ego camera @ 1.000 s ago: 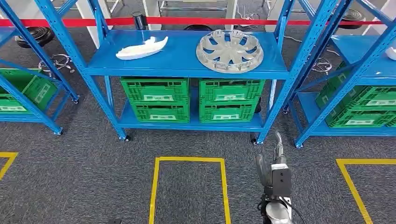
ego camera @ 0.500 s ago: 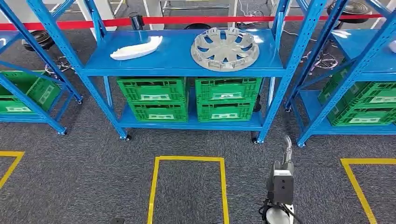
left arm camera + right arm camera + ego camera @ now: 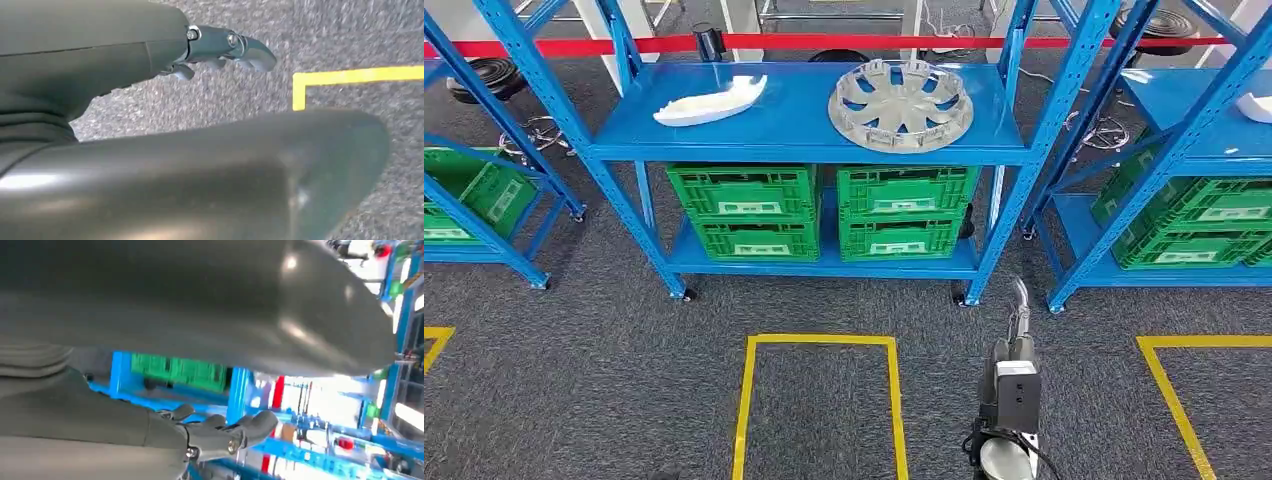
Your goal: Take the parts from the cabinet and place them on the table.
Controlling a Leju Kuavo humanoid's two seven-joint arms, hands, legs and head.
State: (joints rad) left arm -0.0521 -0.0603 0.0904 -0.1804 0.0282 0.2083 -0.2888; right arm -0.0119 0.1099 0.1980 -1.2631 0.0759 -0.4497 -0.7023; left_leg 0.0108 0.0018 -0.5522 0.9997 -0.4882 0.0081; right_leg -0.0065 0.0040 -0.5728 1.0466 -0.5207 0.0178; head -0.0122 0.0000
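Note:
A white curved part [image 3: 709, 101] and a silver wheel cover [image 3: 901, 104] lie on the top board of the blue cabinet rack [image 3: 804, 135] ahead of me. My right hand [image 3: 1021, 310] hangs low over the carpet in front of the rack's right post, well below and short of the parts. Its fingers [image 3: 225, 434] reach out with nothing in them. In the left wrist view my left hand [image 3: 220, 47] hangs over grey carpet, fingers stretched and empty. Another white part [image 3: 1257, 107] lies on the rack to the right.
Green crates [image 3: 749, 210] [image 3: 904, 208] are stacked on the rack's lower board. Similar blue racks with green crates stand left [image 3: 474, 190] and right [image 3: 1184, 220]. A yellow tape rectangle [image 3: 819, 342] marks the carpet before the rack. Red barrier tape [image 3: 844, 42] runs behind.
The whole picture has shifted slightly, so the camera has moved. My right arm swung a little right and back. Neither hand has taken hold of anything.

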